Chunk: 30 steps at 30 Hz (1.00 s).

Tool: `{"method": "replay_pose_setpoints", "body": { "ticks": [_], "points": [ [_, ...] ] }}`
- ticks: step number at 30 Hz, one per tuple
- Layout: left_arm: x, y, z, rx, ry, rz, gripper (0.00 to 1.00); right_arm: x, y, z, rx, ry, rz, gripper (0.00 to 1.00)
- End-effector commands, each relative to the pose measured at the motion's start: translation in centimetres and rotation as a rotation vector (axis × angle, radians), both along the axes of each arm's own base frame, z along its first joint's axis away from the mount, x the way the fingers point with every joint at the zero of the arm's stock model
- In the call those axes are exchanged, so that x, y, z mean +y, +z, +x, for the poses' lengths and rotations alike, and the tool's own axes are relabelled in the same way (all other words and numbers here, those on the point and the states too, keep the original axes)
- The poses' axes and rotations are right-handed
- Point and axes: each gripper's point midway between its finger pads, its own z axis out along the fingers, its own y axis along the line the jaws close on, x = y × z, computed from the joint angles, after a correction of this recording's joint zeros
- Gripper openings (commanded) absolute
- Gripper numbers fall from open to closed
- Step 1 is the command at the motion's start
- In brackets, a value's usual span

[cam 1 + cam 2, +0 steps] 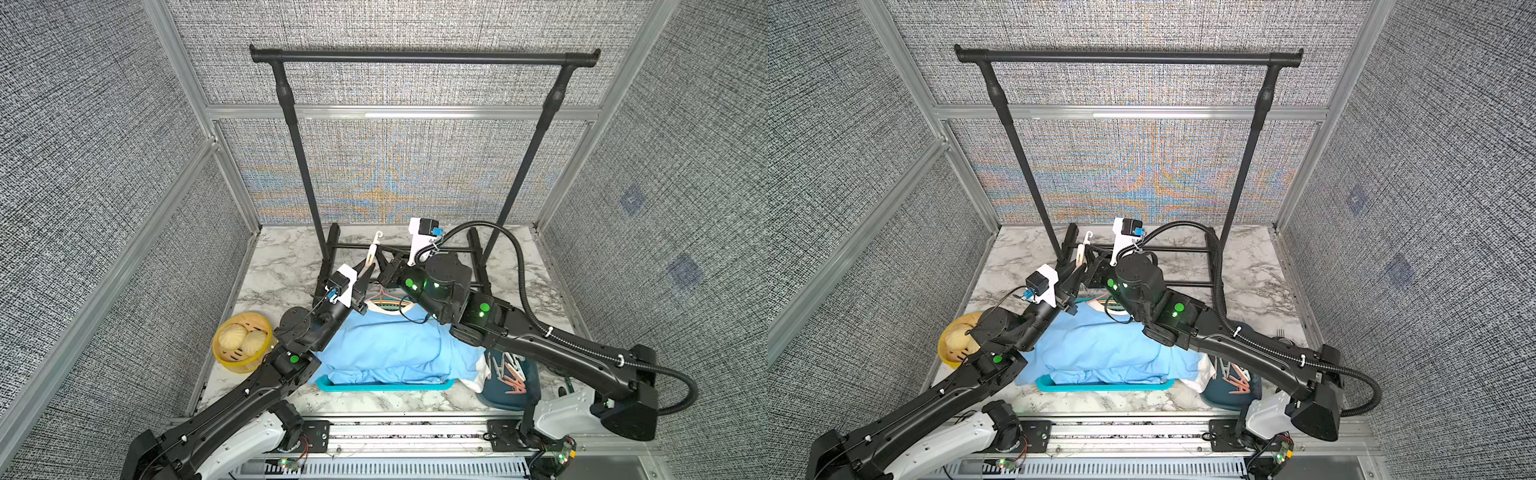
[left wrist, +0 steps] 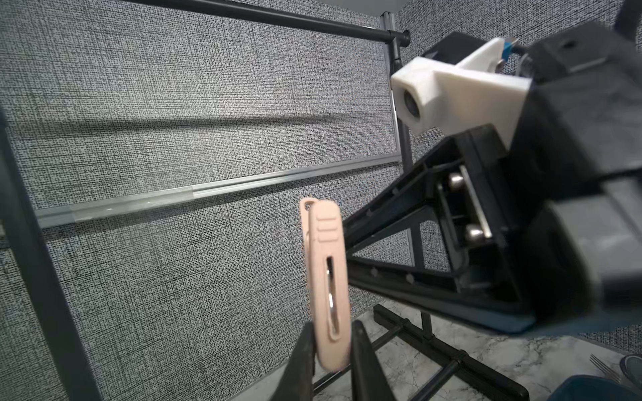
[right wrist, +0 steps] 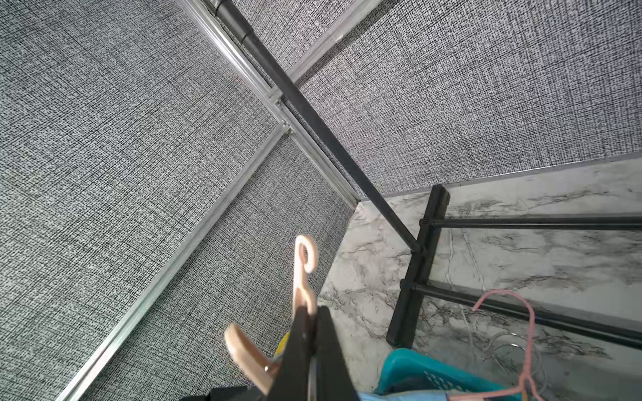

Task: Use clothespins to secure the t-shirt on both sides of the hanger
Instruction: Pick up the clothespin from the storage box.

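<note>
Left gripper pinches the clothespin, right gripper clamps its hooked end; light, stiff, slippery plastic, probably best squeezed at its ridges.

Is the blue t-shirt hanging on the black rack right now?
No, the t-shirt lies draped over the teal basket, and the rack holds nothing.

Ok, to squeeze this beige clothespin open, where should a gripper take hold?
Probably at the ribbed tail end of the clothespin, one finger on each flat outer face, coming in from its narrow edge. The right wrist view shows the two legs splayed apart there, so pinching them should open it. The left gripper now pinches its narrow edges at the other end.
</note>
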Motion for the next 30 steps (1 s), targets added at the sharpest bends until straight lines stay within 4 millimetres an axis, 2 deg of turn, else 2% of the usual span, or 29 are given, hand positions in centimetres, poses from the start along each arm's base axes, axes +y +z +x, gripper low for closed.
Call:
{"method": "replay_pose_setpoints", "body": {
  "ticks": [1,7,10,14,20,22,25,30],
  "points": [
    [1.0,1.8,-0.2,-0.020,0.022,-0.076,0.14,0.2,-0.3,0.0,-0.001,-0.003,-0.034,0.00],
    [1.2,1.5,-0.3,0.010,0.018,-0.072,0.04,-0.1,-0.5,0.1,-0.013,-0.005,-0.065,0.01],
    [1.4,0.4,-0.3,0.046,0.032,-0.033,0.00,-1.8,-0.4,0.3,-0.031,-0.033,-0.110,0.25],
    [0.8,-1.3,-0.7,0.133,-0.004,0.077,0.00,-4.5,-0.5,0.1,-0.058,0.026,-0.130,0.53],
    [0.3,-2.7,-1.6,0.192,-0.058,0.153,0.00,-6.1,0.0,-3.1,-0.151,0.276,-0.117,0.80],
    [0.1,-2.8,-1.9,0.188,-0.072,0.167,0.00,-6.1,0.4,-4.1,-0.146,0.347,-0.085,0.84],
    [0.1,-2.8,-1.9,0.191,-0.076,0.164,0.00,-5.5,1.0,-4.6,-0.105,0.392,0.002,0.86],
    [0.0,-2.5,-1.9,0.198,-0.083,0.146,0.00,-3.4,0.8,-4.1,-0.009,0.434,0.079,0.88]
  ]
}}
